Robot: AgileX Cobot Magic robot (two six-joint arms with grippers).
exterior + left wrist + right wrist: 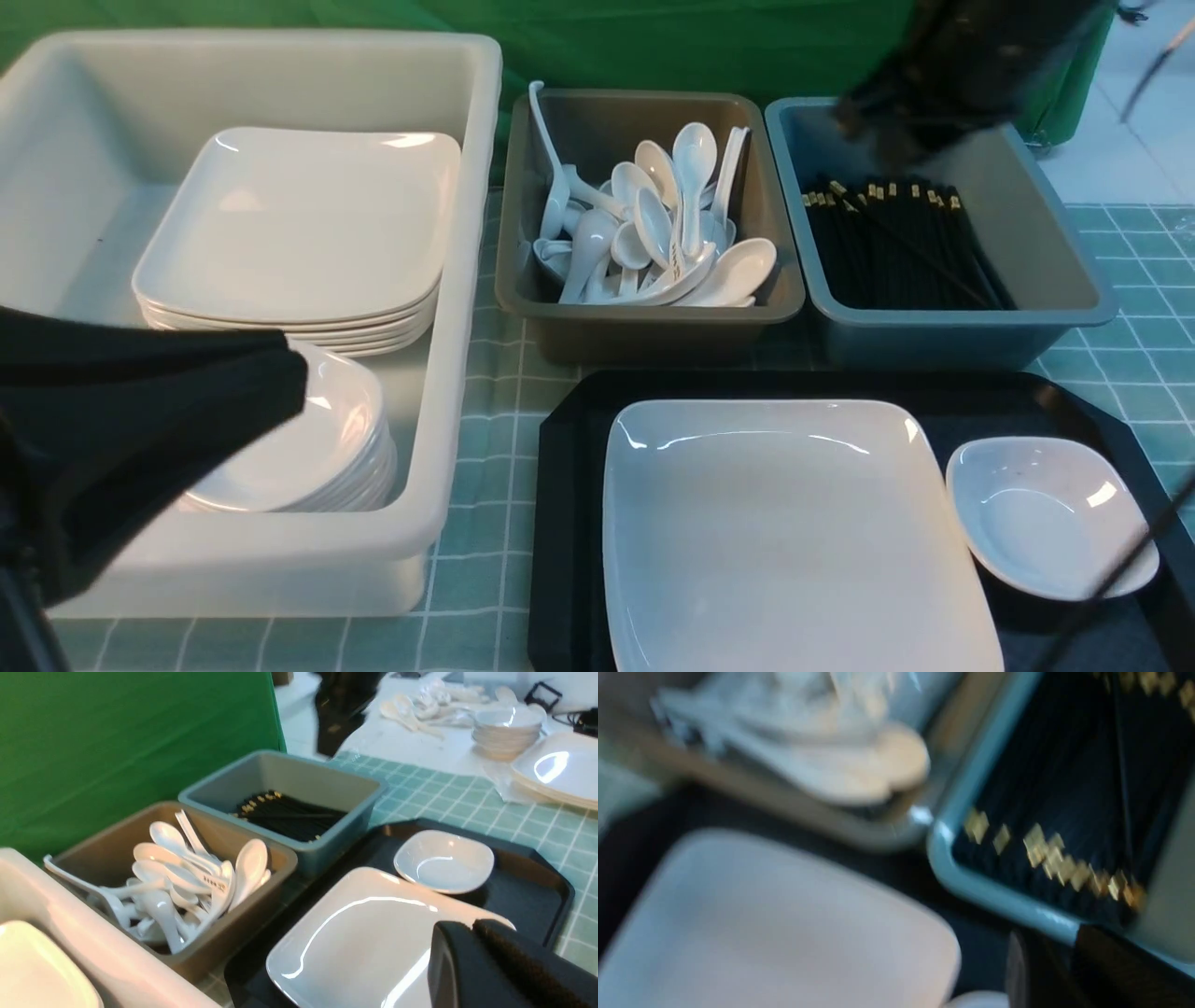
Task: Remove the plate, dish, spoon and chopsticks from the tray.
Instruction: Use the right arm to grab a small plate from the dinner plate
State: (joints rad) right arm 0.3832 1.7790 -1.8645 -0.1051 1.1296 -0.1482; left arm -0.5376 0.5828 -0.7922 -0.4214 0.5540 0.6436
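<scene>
**A:** The plate [794, 532] lies flat on the tray [569, 439], filling its left and middle. The dish [1050, 513] sits upright just beside it on the right, on the same black floor.

**B:** Are they touching?

**A:** No, a sliver of tray shows between them. Behind the tray, two bins stand side by side. The brown-grey bin [644, 327] holds the spoons [672, 233] in a loose heap. The blue-grey bin [952, 336] holds the chopsticks [896, 247] in a row, gold tips at the far end, with one stick slanting across the rest.

**B:** And the right gripper [882, 126]?

**A:** It hangs over the far side of the blue-grey bin, and it's all blur. I can't tell how its jaws stand. The wrist view is smeared too.

**B:** How about the left gripper [472, 933]?

**A:** Closed, fingers pressed together with nothing between them. In the front view that arm is low on the left, in front of the white bin [448, 280].

**B:** What's inside that one?

**A:** A stack of plates [299, 224] at the back and a stack of dishes [327, 439] nearer us. Everything stands on a green checked cloth [485, 392].
</scene>
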